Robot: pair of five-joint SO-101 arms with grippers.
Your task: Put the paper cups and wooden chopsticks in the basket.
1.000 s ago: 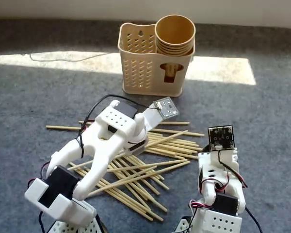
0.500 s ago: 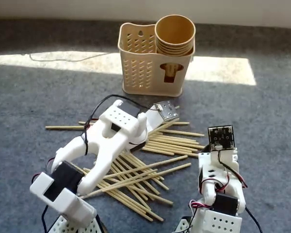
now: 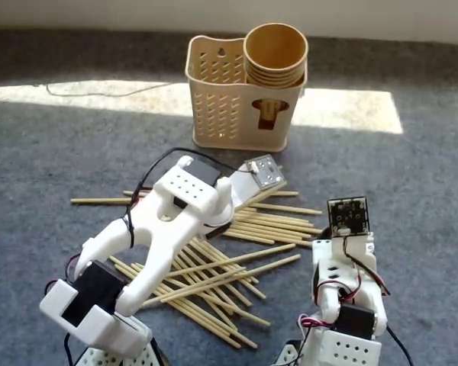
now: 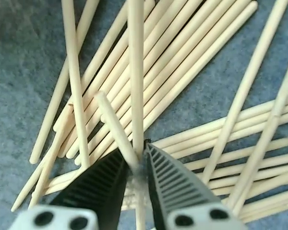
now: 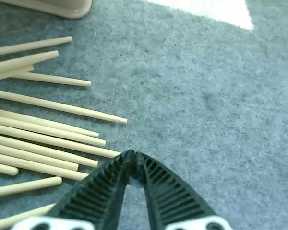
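Many chopsticks (image 3: 267, 227) heaped on carpet (image 3: 53, 152) | my left gripper (image 4: 138, 160) pinched on chopsticks mid-pile, for lifting, I judge | cups (image 3: 275, 49) nested in basket (image 3: 217, 107) | right gripper (image 5: 133, 163) closed, empty, parked clear.

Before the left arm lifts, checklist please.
1. Left tool shut on chopsticks: ok.
2. One stick only: not ok, a slanted second stick looks pinched too.
3. Basket upright: ok.
4. Compartment beside the cups free: ok.
5. Right tool shut, empty, over bare carpet: ok.
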